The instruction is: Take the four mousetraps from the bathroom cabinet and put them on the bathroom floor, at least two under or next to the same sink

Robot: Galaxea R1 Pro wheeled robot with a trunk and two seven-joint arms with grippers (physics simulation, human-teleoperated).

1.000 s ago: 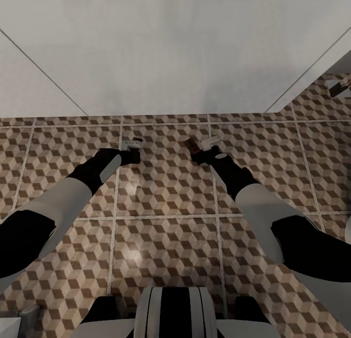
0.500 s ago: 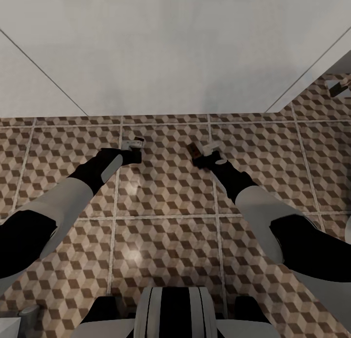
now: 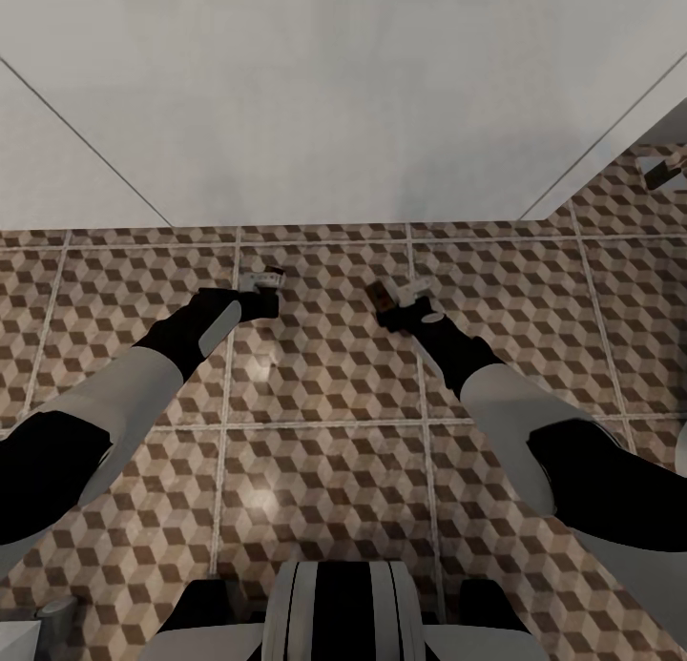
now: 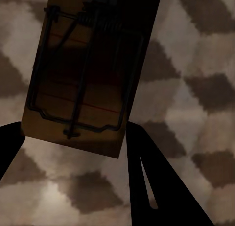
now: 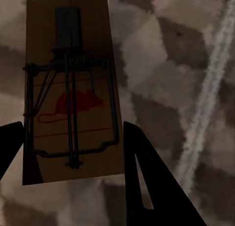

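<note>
Left gripper (image 3: pixel 260 281): my fingers bracket a mousetrap (image 4: pixel 85 69); clamped or loosed, I cannot tell.
Right gripper (image 3: pixel 399 293): likewise, second trap (image 5: pixel 73 91) (low over bathroom floor (image 3: pixel 324 375), for setting down).

No readable text; the mousetrap (image 5: pixel 73 94) bears only a red mouse silhouette.

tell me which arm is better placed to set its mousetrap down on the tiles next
Neither clearly: the left gripper and right gripper each hold a mousetrap low over the bathroom floor by the white vanity.
</note>
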